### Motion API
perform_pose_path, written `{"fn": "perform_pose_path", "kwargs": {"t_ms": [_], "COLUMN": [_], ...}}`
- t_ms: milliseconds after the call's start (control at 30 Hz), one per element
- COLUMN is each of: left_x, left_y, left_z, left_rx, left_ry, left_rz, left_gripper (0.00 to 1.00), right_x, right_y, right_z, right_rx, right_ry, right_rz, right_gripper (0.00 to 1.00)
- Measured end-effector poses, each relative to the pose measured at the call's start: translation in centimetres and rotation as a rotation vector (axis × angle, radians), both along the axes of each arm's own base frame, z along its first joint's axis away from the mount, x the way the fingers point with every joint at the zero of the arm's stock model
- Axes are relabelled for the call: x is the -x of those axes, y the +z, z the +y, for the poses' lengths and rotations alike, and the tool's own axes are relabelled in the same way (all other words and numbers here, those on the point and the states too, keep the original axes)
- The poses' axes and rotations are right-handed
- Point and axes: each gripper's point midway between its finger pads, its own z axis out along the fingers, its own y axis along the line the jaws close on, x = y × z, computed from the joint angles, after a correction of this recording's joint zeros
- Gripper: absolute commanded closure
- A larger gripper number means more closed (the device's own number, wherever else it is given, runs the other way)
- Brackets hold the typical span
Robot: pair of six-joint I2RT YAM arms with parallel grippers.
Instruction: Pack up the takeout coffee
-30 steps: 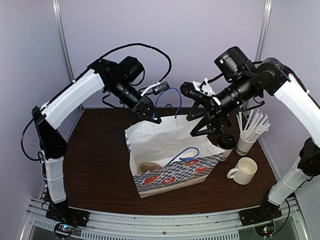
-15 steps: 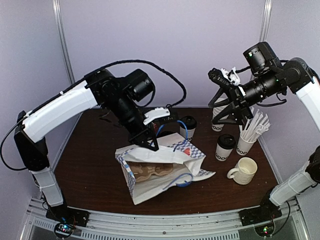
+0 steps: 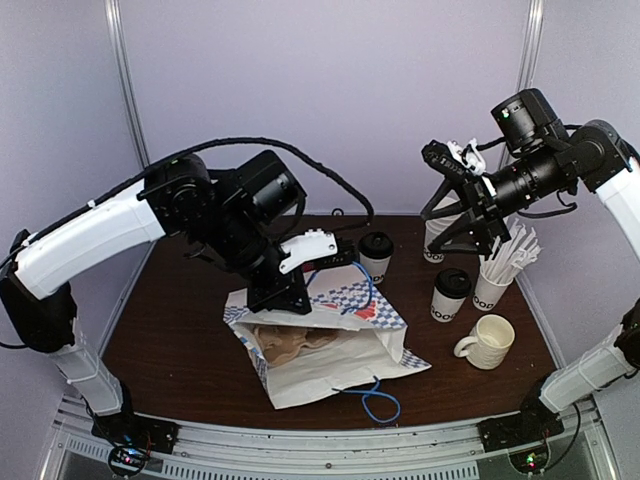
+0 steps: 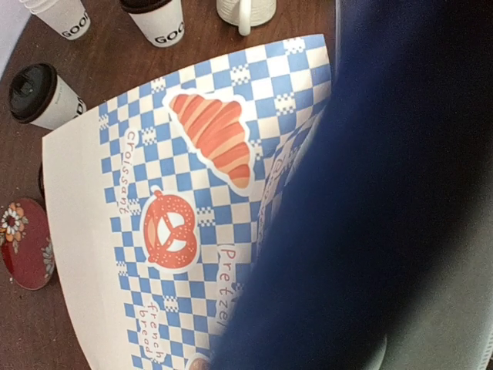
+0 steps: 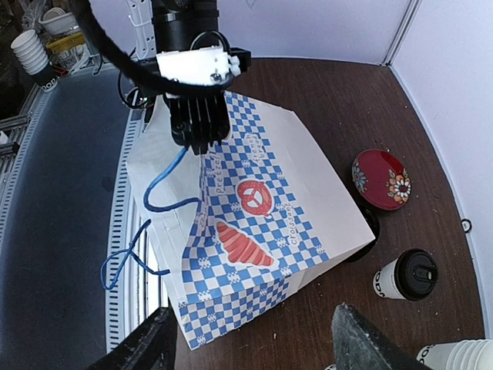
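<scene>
Dark wood table [image 3: 180, 330], lilac booth walls. Paper bag [image 3: 340, 355] lies on its side at centre, long axis roughly 9-to-3, mouth facing 6 o'clock. Left gripper [image 5: 196, 145] is clamped on blue handle [image 5: 173, 173], holding upper lip up; judged to keep mouth open for loading. Pulp carrier [image 3: 290, 345] sits inside near mouth, lying along bag. Two lidded cups [image 3: 450, 295] stand upright outside, at 1 and 2 o'clock of bag. Right gripper [image 5: 254, 324] is raised at 2 o'clock, jaws wide, empty.

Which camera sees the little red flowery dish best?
The right wrist view: the whole red dish shows beside the bag. The left wrist view clips the dish at the picture's edge. The top view barely shows it.
</scene>
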Motion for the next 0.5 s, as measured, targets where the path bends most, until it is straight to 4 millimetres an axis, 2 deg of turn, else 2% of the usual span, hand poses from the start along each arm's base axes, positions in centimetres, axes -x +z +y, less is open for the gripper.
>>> {"fn": "perform_pose_path", "kwargs": {"t_ms": [133,300,467,500], "left_x": [-0.9,-3.1,-5.2,-5.0], "left_y": [2.3,4.8,5.5,5.6], "left_z": [0.5,1.6,2.3,2.3], "left_rx": [0.076,0.149,0.197,0.212], "left_ry": [0.005,0.035,0.058,0.047], "left_rz": [-0.083,-0.158,-0.133,-0.111], "left_gripper": [1.0,1.0,1.0,1.0], "right_x": [0.2,0.2,-0.1,-0.1], "right_y": [0.1,0.1,0.0,0.0], "right_z": [0.1,0.2,0.5,0.6], "right_rx": [-0.009,-0.013,-0.016,-0.016], "right_ry": [0.007,0.011,0.015,0.016], "right_rz": [0.008,0.011,0.017,0.019], "right_gripper": [0.28,0.28,0.27,0.28]}}
